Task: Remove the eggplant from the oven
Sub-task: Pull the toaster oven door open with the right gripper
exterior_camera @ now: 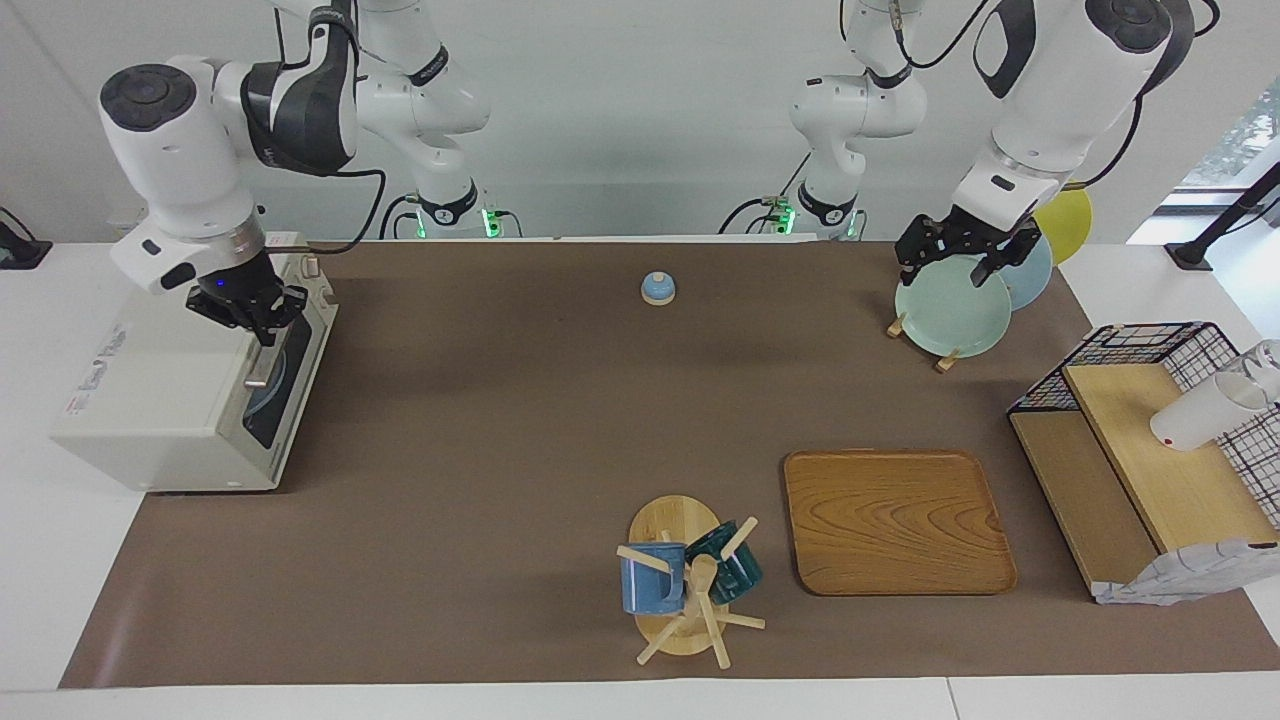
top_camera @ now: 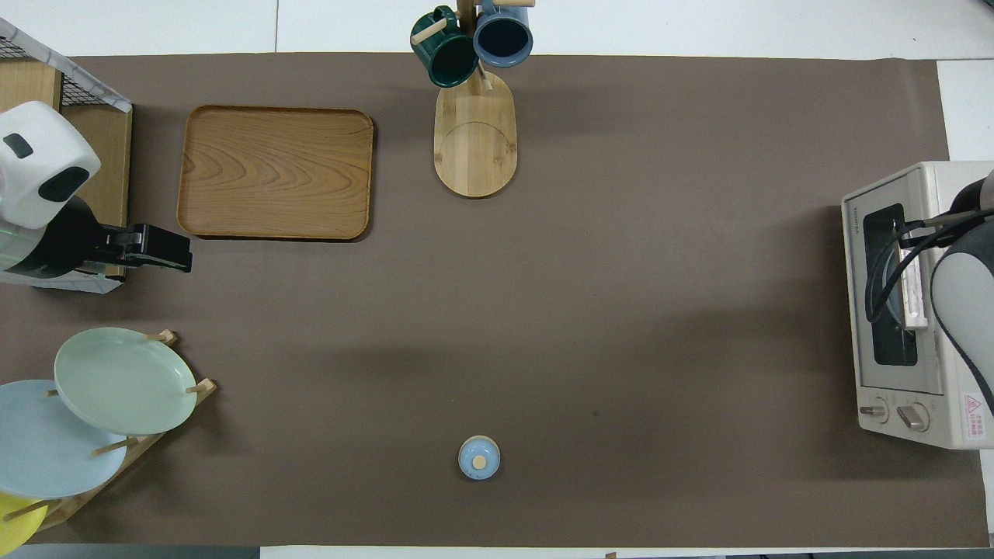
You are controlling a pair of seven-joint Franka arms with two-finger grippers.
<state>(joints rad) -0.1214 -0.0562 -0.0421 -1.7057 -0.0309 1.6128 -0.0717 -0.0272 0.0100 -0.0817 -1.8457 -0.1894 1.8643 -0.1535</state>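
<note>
I am looking at the counter (exterior_camera: 500, 450) first, its brown mat filling most of both frames. The oven (exterior_camera: 170, 400) is sitting at the left edge of the facing view, at the right arm's end, with its door closed and its glass front facing the middle of the counter. The eggplant is not showing anywhere; I am judging it is lying inside the oven, hidden by the dark glass, so I cannot tell how it looks or which way its long axis runs.

The right tool (exterior_camera: 262, 322) is hanging directly over the door's bar handle (exterior_camera: 262, 365), at the upper part of the oven front in the facing view. Whether its fingers are spread or pressed together, I cannot tell; the arm is covering it from overhead. The handle is running along the door's top edge, just below the tool, so the coming move is turning on that bar.

The left tool (exterior_camera: 960, 250) is waiting over the plate rack (exterior_camera: 950, 310) at the upper right of the facing view, well apart from the oven, its fingers looking spread and empty.
</note>
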